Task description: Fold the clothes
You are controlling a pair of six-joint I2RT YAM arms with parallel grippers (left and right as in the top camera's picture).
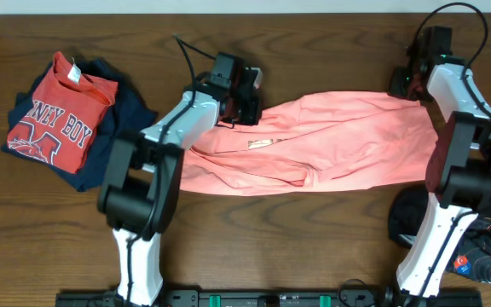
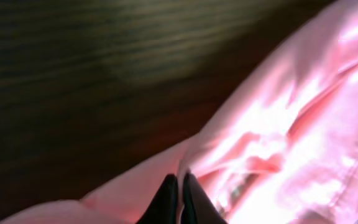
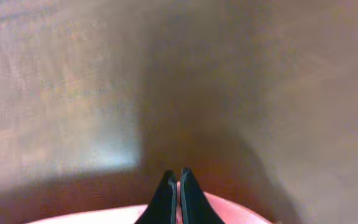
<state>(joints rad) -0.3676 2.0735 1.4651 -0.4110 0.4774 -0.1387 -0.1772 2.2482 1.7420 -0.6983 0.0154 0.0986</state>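
The salmon-pink T-shirt lies spread and wrinkled across the middle of the table, with a pale printed patch near its left part. My left gripper is at the shirt's upper left edge, shut on a fold of its fabric. My right gripper is at the shirt's upper right corner, shut on its edge. The shirt fills the right of the left wrist view and shows as a pink strip at the bottom of the right wrist view.
A red shirt with white "BOY" lettering lies on a dark navy garment at the far left. A black garment with white print lies at the right front, beside the right arm's base. The table is dark brown wood.
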